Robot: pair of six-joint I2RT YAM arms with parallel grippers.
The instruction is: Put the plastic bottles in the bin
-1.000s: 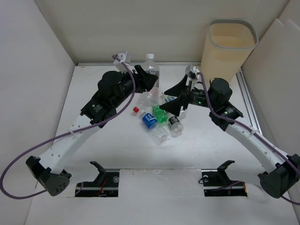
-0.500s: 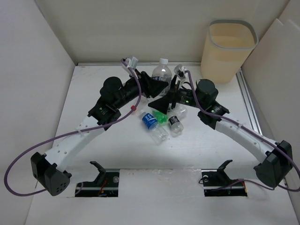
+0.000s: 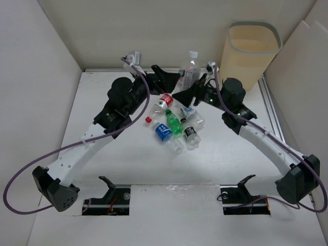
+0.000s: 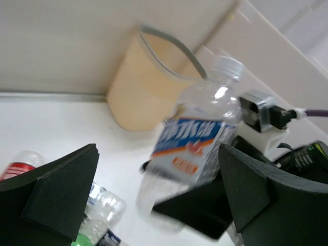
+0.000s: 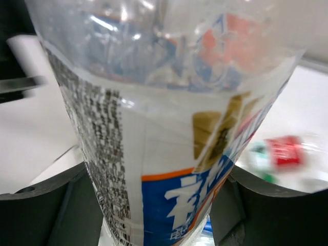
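A clear plastic bottle (image 3: 191, 69) with a white cap and a blue, white and orange label stands upright above the back of the table, left of the bin. My right gripper (image 3: 190, 91) is shut on it; in the right wrist view its label (image 5: 169, 154) fills the gap between both fingers (image 5: 48, 207). My left gripper (image 3: 165, 78) is open just left of the bottle (image 4: 200, 138), both pads clear of it. The beige bin (image 3: 241, 72) with a grey rim stands at the back right, also seen as the bin (image 4: 143, 87) behind the bottle. Several other bottles lie mid-table.
On the table lie a red-label bottle (image 3: 163, 101) with a red cap, a green bottle (image 3: 175, 123), a blue-label bottle (image 3: 166, 134) and a black-label bottle (image 3: 191, 135). White walls close in the left, back and right. Two black brackets (image 3: 108, 183) sit at the near edge.
The left gripper opened and let go of the bottle. The right gripper closed on it. The bottle moved right along the back, toward the bin.
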